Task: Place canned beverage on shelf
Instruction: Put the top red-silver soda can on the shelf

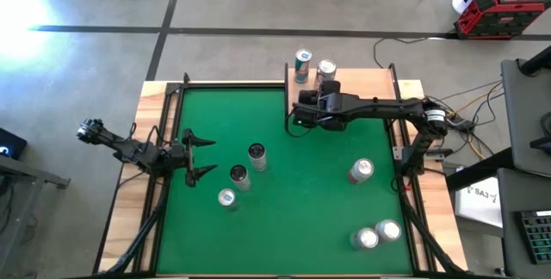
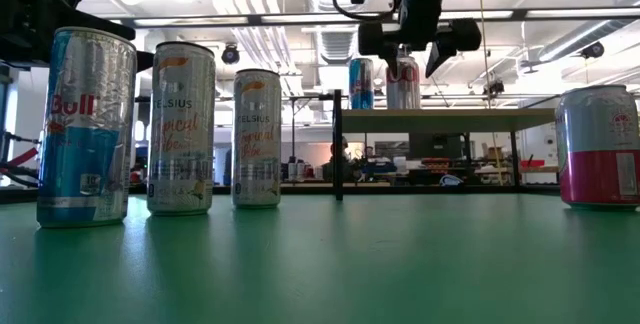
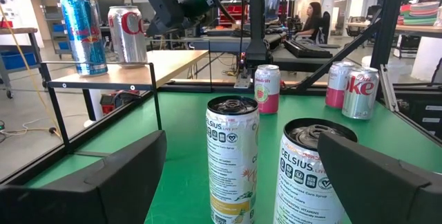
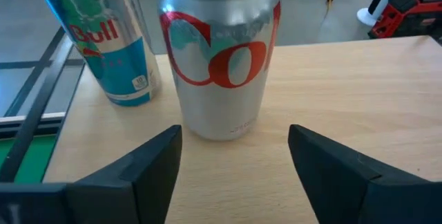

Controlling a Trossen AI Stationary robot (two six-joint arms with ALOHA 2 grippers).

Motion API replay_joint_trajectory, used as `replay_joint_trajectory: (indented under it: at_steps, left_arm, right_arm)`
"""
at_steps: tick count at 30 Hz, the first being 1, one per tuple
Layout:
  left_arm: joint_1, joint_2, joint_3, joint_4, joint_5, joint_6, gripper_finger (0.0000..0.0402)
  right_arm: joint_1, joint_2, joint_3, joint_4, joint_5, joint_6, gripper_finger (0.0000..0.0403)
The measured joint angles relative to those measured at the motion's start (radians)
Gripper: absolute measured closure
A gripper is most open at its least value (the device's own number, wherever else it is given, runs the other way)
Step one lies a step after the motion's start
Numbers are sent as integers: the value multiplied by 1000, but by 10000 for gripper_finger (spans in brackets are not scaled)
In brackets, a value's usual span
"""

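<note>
- Silver Coke can (image 4: 221,58) seen upright on shelf (image 4: 345,92), long axis vertical, dead ahead at 12 o'clock of R gripper (image 4: 235,158); fingers part-open, clear of can, nothing held
- L gripper (image 1: 200,157) parked at table's 9 o'clock, wide open, empty; R arm far nearer

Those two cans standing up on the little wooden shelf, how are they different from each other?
The Red Bull can is slim and blue and silver, while the Coke can is wider and silver with red lettering. The Red Bull can stands nearer the shelf's edge beside the green table; the Coke can sits directly in front of the right hand, whose fingers are off it. Both stand upright, side by side on the shelf.
</note>
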Motion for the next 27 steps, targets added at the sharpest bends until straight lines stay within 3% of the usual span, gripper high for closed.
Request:
replay_joint_trajectory:
  at_steps: [27]
  left_arm:
    - [0,0,0,0,0,0,41]
  right_arm:
    - [-90,0,-13,109,2,-98,159]
